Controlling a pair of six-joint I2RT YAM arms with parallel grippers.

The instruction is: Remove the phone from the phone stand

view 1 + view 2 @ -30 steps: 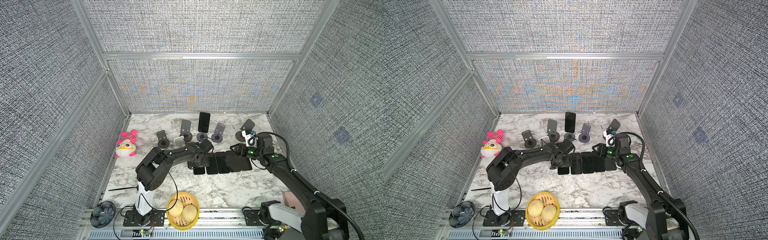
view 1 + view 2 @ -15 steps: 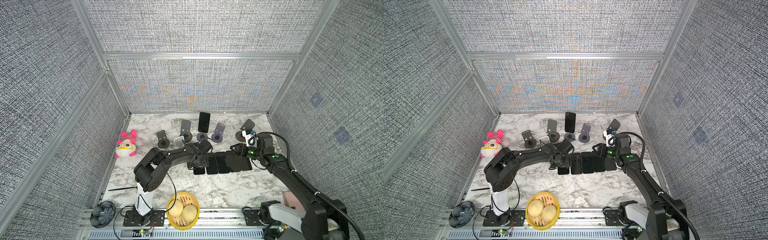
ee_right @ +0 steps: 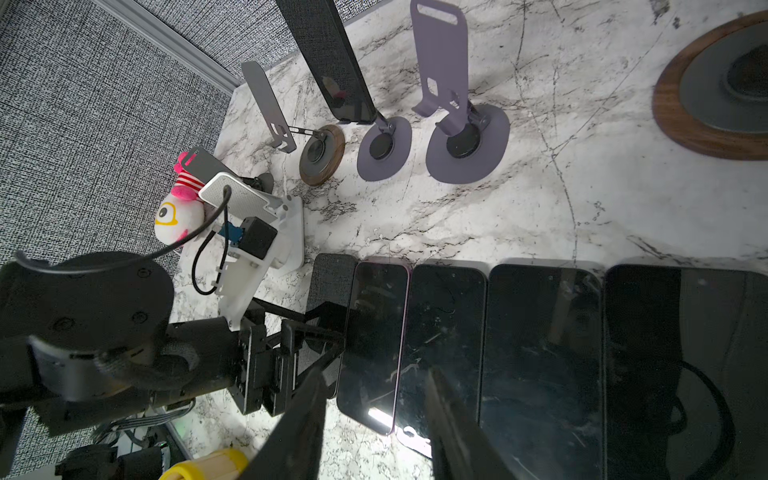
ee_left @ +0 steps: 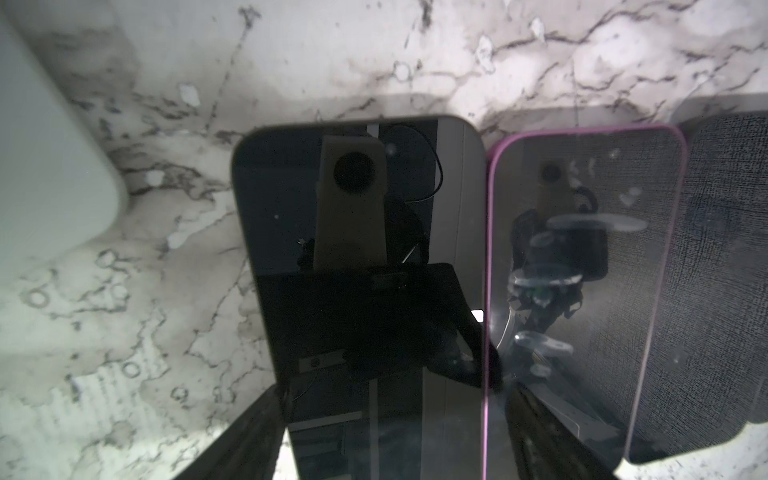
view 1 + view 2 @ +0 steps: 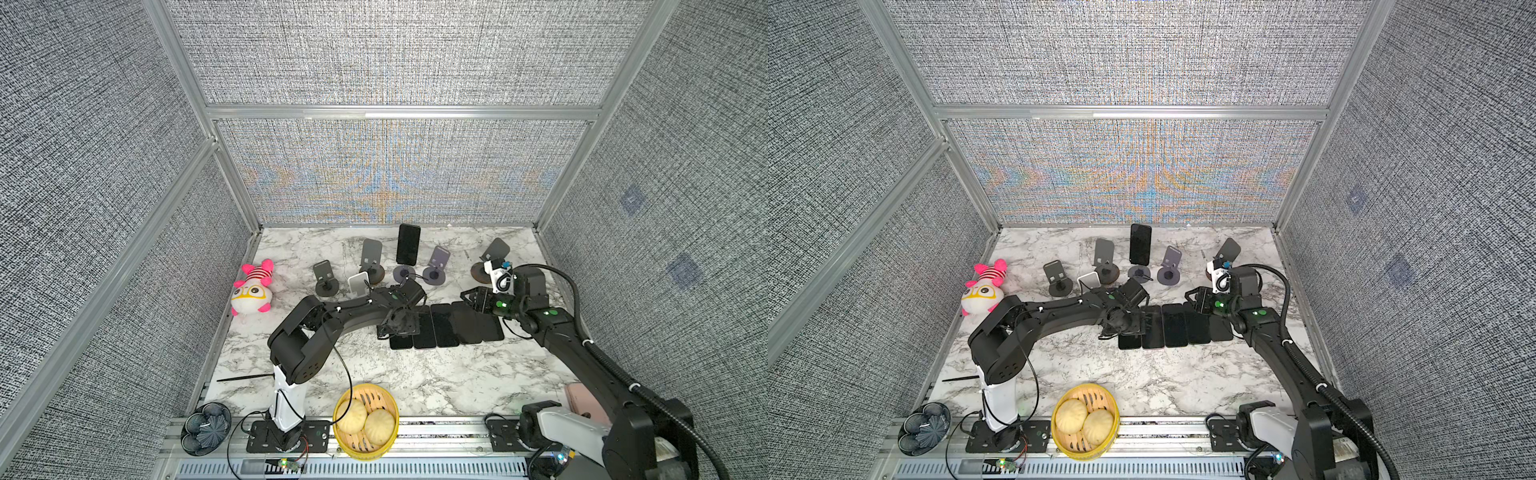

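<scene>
The phone point(image 5: 407, 244) stood on its phone stand point(image 5: 404, 273) at the back of the tabletop point(image 5: 415, 382), in the middle of a line of bare stands point(image 5: 371, 252). It was upright and leaning back a little. Its long axis ran up and down, and its dark screen faced the front of the tabletop.

Neither end effector touched it. The left end effector point(image 5: 399, 330) was well apart from it, almost straight in front, low over the left end of a row of phones point(image 5: 444, 328) lying flat side by side. Its jaws were spread wide astride the end phone point(image 4: 361, 249), with a finger point(image 4: 253, 436) by each long edge. I could not tell whether they pinched it or only flanked it. A pink-edged phone point(image 4: 582, 270) lay just beside that one.

The right end effector point(image 5: 466, 297) hung over the right end of the row, to the right of the standing phone and nearer the front. Its jaws were partly apart and held nothing.

A plush toy point(image 5: 251, 291) sat off to the left, and a basket of buns point(image 5: 365, 419) sat at the front edge.
</scene>
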